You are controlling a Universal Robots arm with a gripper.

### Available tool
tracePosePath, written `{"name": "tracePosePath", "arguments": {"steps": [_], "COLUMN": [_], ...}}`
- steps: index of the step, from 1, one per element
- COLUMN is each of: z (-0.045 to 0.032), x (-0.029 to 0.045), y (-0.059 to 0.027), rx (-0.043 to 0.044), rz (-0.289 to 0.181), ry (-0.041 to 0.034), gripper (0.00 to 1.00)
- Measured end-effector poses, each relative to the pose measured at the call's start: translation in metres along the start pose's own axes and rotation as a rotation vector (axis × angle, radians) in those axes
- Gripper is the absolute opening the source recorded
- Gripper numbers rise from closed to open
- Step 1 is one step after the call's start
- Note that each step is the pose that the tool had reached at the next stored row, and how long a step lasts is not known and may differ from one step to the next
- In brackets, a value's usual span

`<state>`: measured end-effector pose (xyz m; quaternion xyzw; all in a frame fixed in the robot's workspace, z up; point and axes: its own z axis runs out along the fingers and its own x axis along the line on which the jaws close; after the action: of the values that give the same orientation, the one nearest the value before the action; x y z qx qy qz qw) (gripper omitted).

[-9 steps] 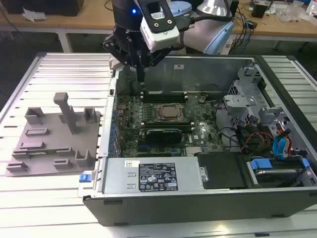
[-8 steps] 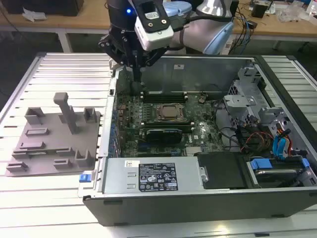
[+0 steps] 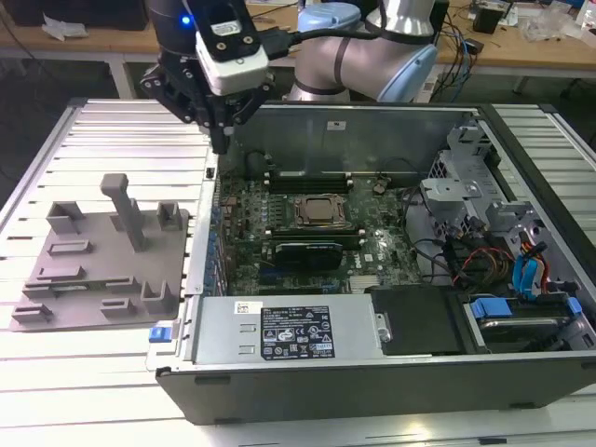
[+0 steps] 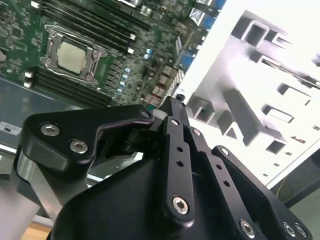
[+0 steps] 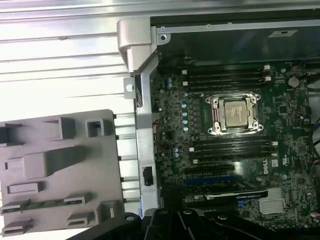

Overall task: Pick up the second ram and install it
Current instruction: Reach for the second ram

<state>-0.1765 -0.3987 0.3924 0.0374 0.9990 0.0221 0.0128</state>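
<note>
The second ram [image 5: 45, 205] is a thin green stick lying flat in a slot of the grey pegged tray [image 5: 75, 135], on the side of the tray far from my gripper. My gripper [image 3: 221, 142] hangs over the left wall of the open computer case [image 3: 207, 186], between the tray [image 3: 102, 265] and the motherboard [image 3: 307, 233]. Its fingers [image 4: 174, 112] are closed together and I see nothing between them. Black memory slots [image 5: 225, 77] run on both sides of the CPU socket [image 5: 235, 112].
The case stands on a slatted metal table [image 3: 112, 130]. Inside it are a power supply [image 3: 279, 331], drive cages and loose cables [image 3: 503, 261] on the exterior view's right. A tall post [image 3: 126, 209] rises from the tray. The arm [image 3: 363, 47] reaches in from behind the case.
</note>
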Motion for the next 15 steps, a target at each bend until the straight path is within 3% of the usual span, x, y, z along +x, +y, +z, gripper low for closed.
{"name": "tracePosePath", "arguments": {"steps": [4, 8, 15], "z": [-0.0001, 0.0003, 0.0015], "x": [0.0149, 0.0379, 0.0580], "y": [-0.0011, -0.0029, -0.0045], "rx": [0.0000, 0.0001, 0.0001], "rz": [0.000, 0.000, 0.000], "ry": [0.0000, 0.0000, 0.0000], "gripper": [0.08, 0.08, 0.08]}}
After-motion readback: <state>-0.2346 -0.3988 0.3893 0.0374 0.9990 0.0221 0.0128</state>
